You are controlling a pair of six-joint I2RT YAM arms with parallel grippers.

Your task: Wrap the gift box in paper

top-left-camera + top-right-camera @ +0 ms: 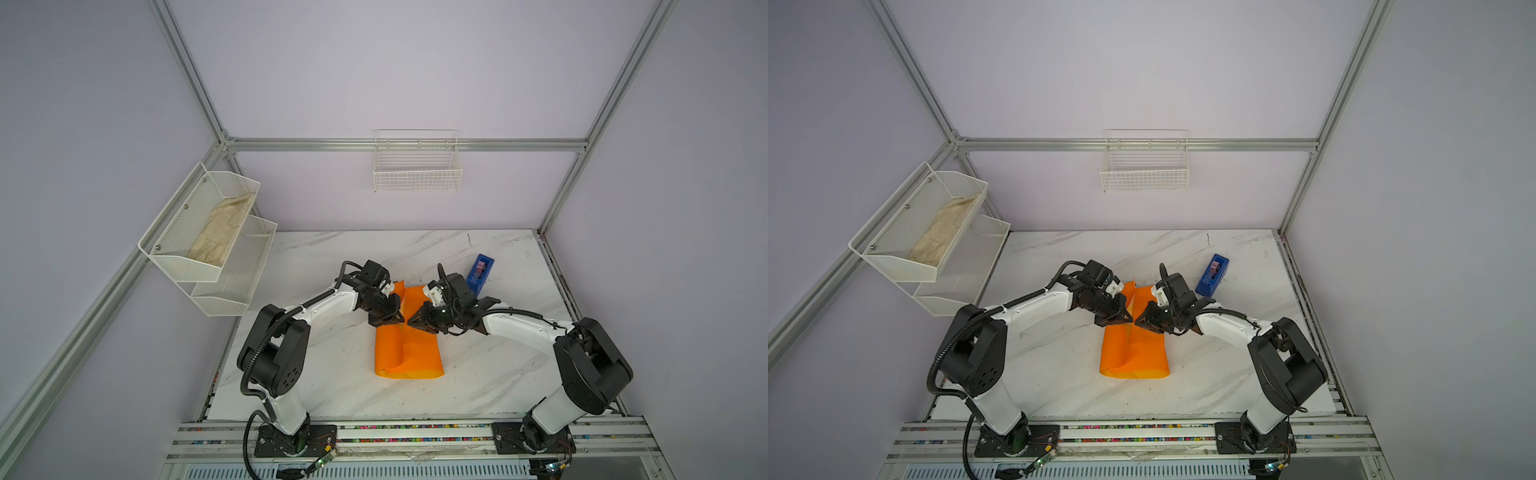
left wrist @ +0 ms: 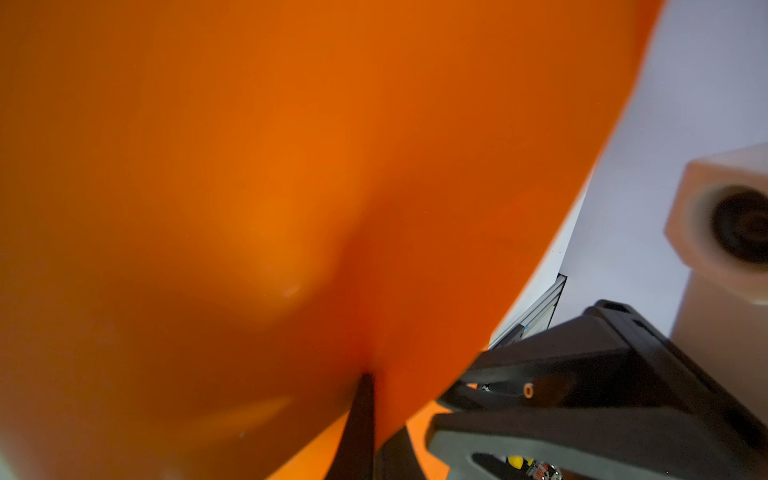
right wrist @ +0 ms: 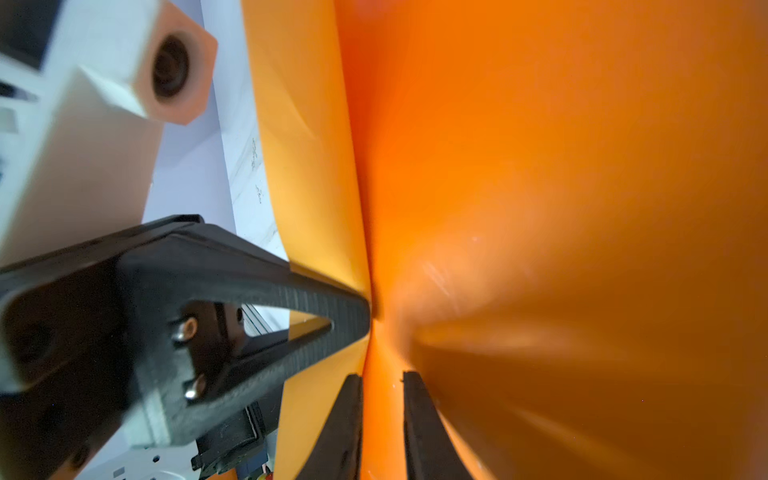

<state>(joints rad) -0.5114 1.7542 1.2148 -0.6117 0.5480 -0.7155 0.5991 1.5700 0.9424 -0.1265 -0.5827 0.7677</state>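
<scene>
The orange paper lies folded over itself mid-table, two flaps rising to a ridge at its far half. The gift box is hidden under it. My left gripper is shut on the raised fold of paper, pinched at its tips. My right gripper meets it tip to tip from the right. In the right wrist view its fingers stand slightly apart, open, with a strip of paper between them.
A blue tape dispenser stands behind the right wrist. White mesh shelves holding a cloth hang on the left wall, and a wire basket hangs on the back wall. The marble table ends at a front rail.
</scene>
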